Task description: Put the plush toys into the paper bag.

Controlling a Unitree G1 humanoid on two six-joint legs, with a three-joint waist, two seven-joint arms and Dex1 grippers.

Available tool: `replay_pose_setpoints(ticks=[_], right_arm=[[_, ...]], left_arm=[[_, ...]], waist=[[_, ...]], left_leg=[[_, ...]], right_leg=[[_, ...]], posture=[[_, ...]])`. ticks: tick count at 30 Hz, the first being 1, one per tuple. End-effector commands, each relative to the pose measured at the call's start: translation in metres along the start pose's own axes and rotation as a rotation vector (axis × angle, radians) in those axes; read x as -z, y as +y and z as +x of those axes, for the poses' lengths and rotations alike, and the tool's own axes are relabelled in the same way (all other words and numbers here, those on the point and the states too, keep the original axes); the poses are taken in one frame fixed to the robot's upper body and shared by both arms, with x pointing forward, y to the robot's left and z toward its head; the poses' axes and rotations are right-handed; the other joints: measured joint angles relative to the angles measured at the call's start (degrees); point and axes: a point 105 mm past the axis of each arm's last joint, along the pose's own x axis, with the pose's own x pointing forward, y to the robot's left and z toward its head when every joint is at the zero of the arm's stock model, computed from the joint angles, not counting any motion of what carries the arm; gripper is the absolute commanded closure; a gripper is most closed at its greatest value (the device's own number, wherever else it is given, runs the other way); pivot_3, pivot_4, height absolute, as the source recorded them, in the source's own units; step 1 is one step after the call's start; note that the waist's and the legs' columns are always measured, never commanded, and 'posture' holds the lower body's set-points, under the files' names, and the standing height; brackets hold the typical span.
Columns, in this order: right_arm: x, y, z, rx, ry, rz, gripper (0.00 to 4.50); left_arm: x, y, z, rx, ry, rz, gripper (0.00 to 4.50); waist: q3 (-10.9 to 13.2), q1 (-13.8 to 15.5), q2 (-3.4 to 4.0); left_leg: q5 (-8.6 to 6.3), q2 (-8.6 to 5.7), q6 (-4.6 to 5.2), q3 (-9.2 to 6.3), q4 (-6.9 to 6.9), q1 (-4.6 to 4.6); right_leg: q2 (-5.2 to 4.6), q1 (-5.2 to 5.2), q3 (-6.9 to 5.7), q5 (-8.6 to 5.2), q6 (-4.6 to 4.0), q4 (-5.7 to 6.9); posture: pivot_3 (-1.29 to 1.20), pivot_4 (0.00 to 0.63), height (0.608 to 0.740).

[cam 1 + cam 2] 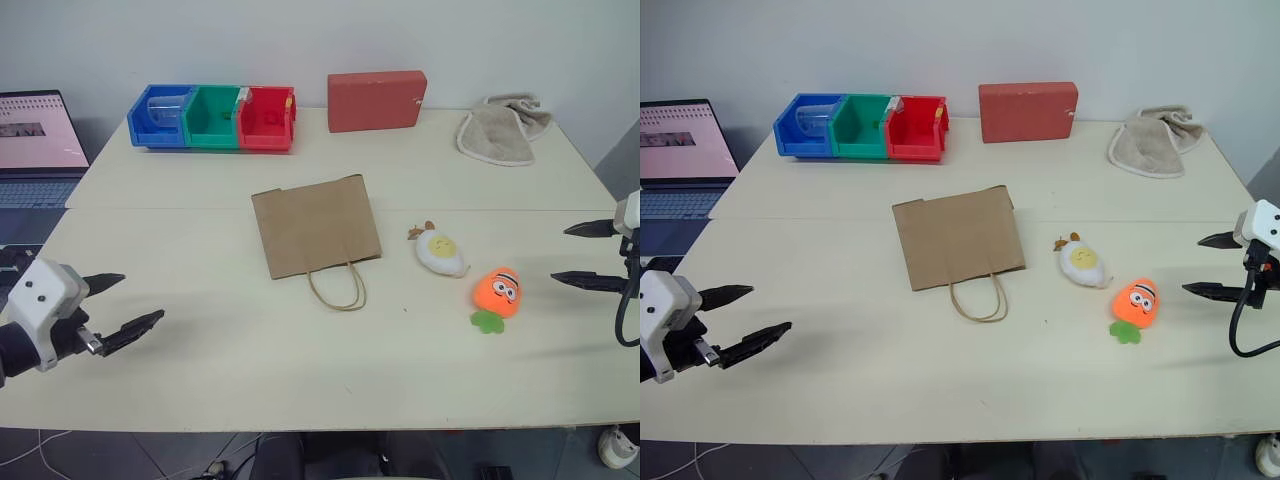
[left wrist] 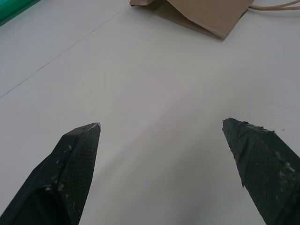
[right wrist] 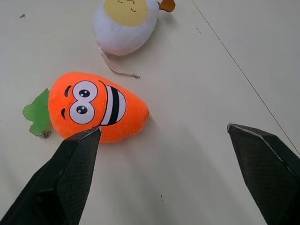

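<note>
Here the paper bag [image 1: 316,226] lies flat mid-surface [image 1: 250,370], handles toward six o'clock, with the egg toy [image 1: 441,252] at its three o'clock and the carrot toy [image 1: 498,293] just beyond, toward four. The right gripper [image 1: 580,254] hovers near the carrot's three o'clock, fingers spread and empty. The left gripper [image 1: 125,303], also spread and empty, hangs well apart at the bag's eight o'clock.

We see a plain brown kraft paper bag [image 1: 316,225], an orange plush carrot toy with green leaves [image 1: 498,293], and a white plush egg toy with a yellow face [image 1: 441,252].

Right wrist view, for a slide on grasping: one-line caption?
Open right claw hovers over the table beside the carrot toy, egg toy just beyond.
</note>
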Motion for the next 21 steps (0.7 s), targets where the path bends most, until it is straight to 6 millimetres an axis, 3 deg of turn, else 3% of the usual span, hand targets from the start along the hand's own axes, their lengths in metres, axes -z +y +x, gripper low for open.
replay_pose_setpoints(ticks=[1,8,21], right_arm=[[-0.008,-0.005,-0.004,0.027,-0.015,-0.028,0.0],[-0.007,-0.006,-0.002,0.04,-0.019,-0.032,0.0],[-0.012,-0.008,0.003,0.047,-0.046,-0.042,0.0]], left_arm=[[-0.008,0.008,-0.008,-0.04,-0.038,0.024,0.06],[-0.001,0.008,-0.009,-0.028,-0.001,0.029,0.06],[-0.011,0.004,-0.009,-0.027,-0.147,0.056,0.06]], waist=[[0.0,0.0,0.0],[0.0,-0.01,0.0],[-0.01,0.02,-0.01]], left_leg=[[0.0,0.0,0.0,0.01,0.0,0.0],[0.0,0.0,0.0,0.03,0.01,0.01],[0.0,0.0,0.0,0.05,0.03,0.07]], right_leg=[[0.0,0.0,0.0,0.0,0.0,0.0],[0.0,0.0,0.01,0.01,0.0,0.02],[0.01,0.0,0.03,0.04,-0.02,0.15]], posture=[[0.0,0.15,0.74],[0.0,0.15,0.74],[0.0,0.15,0.74]])
